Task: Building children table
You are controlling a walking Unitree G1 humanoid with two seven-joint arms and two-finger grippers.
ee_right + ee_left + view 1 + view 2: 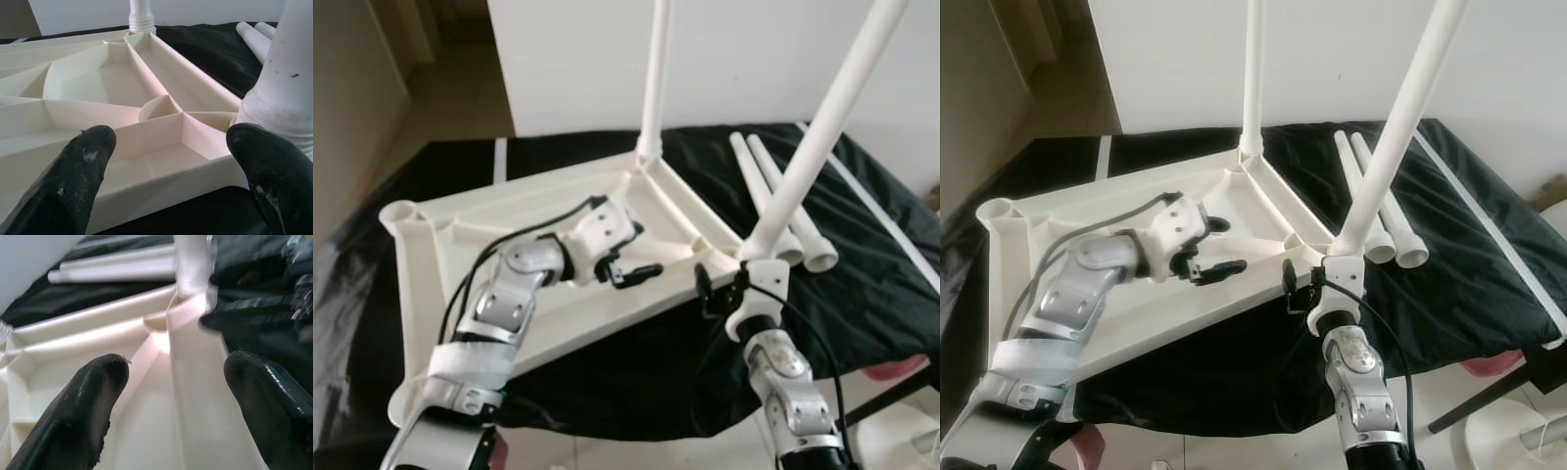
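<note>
Left eye view: I am hovering my spread left pincer (628,277) over the upturned tabletop (431,284), spread right pincer (722,292) beside the near-corner leg (808,157). Next: seat a spare leg (759,191).

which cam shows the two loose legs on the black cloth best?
Left eye view: both loose legs lie whole, side by side on the black cloth. Right eye view matches. Left wrist view shows them blurred, far behind the tabletop; right wrist view catches just their ends.

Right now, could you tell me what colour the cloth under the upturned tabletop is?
Black; the cloth shows best in the right eye view.
</note>
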